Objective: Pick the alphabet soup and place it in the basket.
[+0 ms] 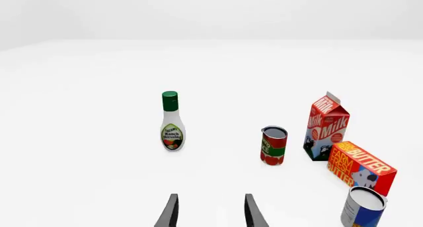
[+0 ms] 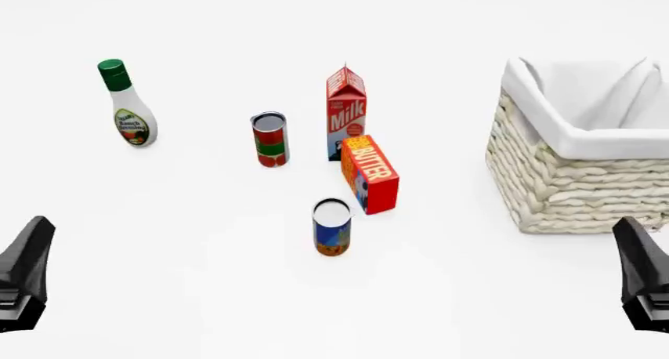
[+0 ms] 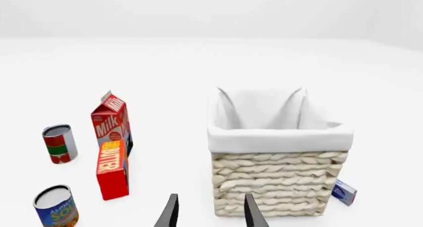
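The left gripper [image 2: 23, 277] is seen at the near left edge of the front view and the right gripper [image 2: 646, 277] at the near right edge, both low over the white table [image 2: 188, 218] and well apart from every object. In each wrist view two dark fingers are shown with a clear gap between them and nothing held, so both sets of jaws are parted and empty; only the fingertips are in frame there, and in the front view each gripper is cut off by the picture's edge, so the arms behind them cannot be made out. The alphabet soup [image 2: 331, 226] is stood upright on the table near the middle, just in front of the butter box [image 2: 369, 173], which is set just in front of the milk carton [image 2: 346, 112]. A red-and-green can [image 2: 269, 139] is placed to the left of the carton, and a ranch dressing bottle [image 2: 128, 104] is stood well apart at the far left. The basket [image 2: 565, 179] is set at the right, its right side cut off by the front view's edge and its floor hidden by the cloth lining. In the left wrist view the alphabet soup [image 1: 362, 206] is partly cut off at the frame's edge. In the right wrist view a small blue-and-white box [image 3: 343, 192] is seen beside the basket's base, half hidden behind it, and its label is too small to be read.
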Controlling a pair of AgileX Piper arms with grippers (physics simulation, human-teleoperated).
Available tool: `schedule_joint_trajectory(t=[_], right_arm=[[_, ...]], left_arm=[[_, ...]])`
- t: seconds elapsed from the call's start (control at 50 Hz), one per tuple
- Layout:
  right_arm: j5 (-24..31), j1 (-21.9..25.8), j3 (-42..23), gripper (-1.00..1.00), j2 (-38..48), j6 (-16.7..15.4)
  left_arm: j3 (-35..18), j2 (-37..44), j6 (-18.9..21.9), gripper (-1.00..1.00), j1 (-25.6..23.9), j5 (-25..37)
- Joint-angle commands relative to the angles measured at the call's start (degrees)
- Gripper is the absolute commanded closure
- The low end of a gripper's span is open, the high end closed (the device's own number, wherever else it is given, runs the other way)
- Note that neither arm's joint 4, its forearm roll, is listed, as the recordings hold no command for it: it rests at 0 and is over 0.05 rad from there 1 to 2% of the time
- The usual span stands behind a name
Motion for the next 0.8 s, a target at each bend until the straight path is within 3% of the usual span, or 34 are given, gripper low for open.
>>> schedule_joint_trajectory(t=[0.02,0.28,0.8], right_arm=[[-0.5,0.3,-0.3,-1.0,0.5,0.2],[0.0,0.8,-0.6,-1.0,0.4,0.4],[6.9,6.8,-12.3,-1.0,-0.1,1.0]], left_arm=[[0.0,0.0,0.0,-1.0,0.0,0.0],[0.0,0.0,0.0,-1.0,0.0,0.0],[0.0,0.0,0.0,-1.0,0.0,0.0]])
